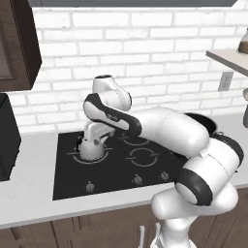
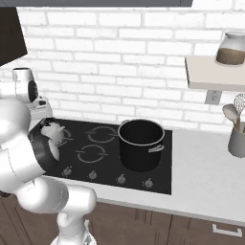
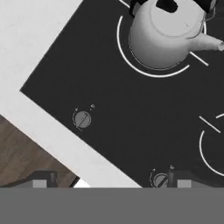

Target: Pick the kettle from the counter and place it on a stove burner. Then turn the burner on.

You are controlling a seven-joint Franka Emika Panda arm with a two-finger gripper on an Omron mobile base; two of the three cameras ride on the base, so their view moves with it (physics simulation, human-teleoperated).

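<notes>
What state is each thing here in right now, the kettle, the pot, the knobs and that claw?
kettle: upright, sitting on the ringed stove burner.
gripper: open, empty, above the cooktop's front knobs.
black pot: upright, lidless, on the cooktop.
knob: untouched.
jar: on the shelf.

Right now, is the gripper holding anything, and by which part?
Nothing is held. The gripper is open above the cooktop knobs, and the kettle sits free on its burner ring.
</notes>
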